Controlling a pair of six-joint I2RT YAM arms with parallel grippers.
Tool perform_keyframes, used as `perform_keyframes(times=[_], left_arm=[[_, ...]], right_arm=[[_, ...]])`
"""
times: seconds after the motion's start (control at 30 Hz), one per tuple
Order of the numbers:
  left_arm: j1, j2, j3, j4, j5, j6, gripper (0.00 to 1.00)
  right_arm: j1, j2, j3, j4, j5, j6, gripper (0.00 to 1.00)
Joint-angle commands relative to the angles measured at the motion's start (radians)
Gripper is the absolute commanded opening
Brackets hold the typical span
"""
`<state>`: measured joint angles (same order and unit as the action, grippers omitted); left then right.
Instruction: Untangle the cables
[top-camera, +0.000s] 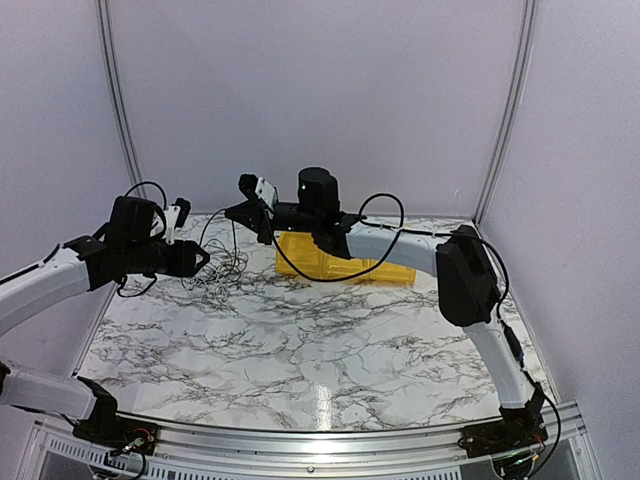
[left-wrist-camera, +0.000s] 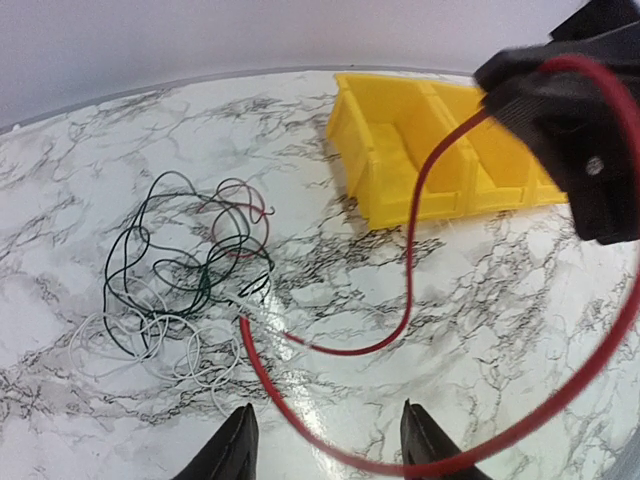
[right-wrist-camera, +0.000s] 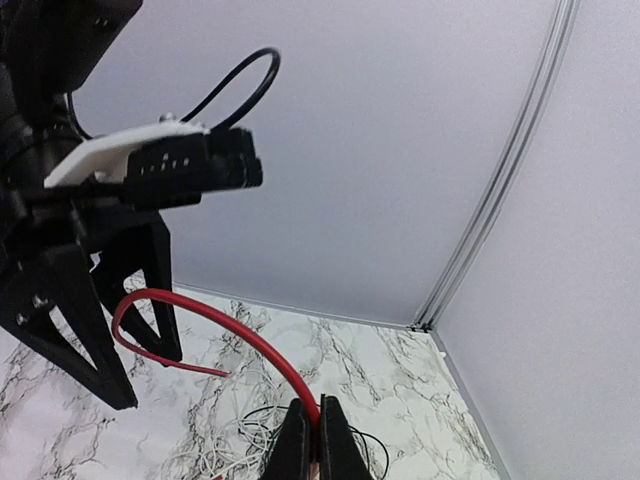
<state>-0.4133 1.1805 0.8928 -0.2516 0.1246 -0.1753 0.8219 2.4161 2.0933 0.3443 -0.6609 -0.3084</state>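
The right gripper is clenched on a red wire that loops down between the spread fingers of the released left gripper. The wire looks light, limp and springy, and is best pinched close to the knot. The cables lie tangled on the worktop at ten o'clock. The yellow bin, at one o'clock, seems empty.

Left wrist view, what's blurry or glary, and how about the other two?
Left wrist view: the right tool, close to the lens, is blurred; the red cable and thin cables are sharper; glare on the marble table. Top external view: a bright streak on the near table, thin cables barely resolved. Right wrist view: the left tool is a dark silhouette against the pale wall.
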Motion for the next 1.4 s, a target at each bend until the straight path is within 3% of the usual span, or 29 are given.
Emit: perform_keyframes(times=[0.0,0.27,0.43,0.53,0.7,1.0,1.23,1.37], left_arm=[[-0.004,-0.011,-0.141,0.290,-0.111,-0.077,0.52],[0.000,0.220,-0.189,0.556,-0.148,-0.105,0.53],[0.001,0.407,-0.126,0.651,-0.050,-0.136,0.49],[0.001,0.492,-0.088,0.666,-0.022,-0.156,0.42],[0.001,0.568,-0.069,0.669,-0.067,-0.164,0.22],[0.001,0.663,-0.078,0.676,-0.053,-0.182,0.09],[0.002,0.650,-0.078,0.686,-0.073,-0.181,0.09],[0.001,0.549,-0.075,0.684,-0.073,-0.193,0.27]], right_arm=[[0.006,-0.005,-0.011,0.045,0.042,0.041,0.00],[0.006,-0.009,-0.012,0.038,0.052,0.064,0.00],[0.006,-0.019,-0.029,0.054,0.064,0.073,0.00],[0.006,-0.026,-0.039,0.064,0.073,0.075,0.00],[0.004,-0.051,-0.006,0.047,0.060,0.104,0.00],[-0.014,-0.156,0.095,0.074,0.045,0.218,0.00],[-0.063,-0.257,0.042,0.054,0.027,0.231,0.00],[-0.127,-0.319,-0.072,0.020,0.012,0.186,0.00]])
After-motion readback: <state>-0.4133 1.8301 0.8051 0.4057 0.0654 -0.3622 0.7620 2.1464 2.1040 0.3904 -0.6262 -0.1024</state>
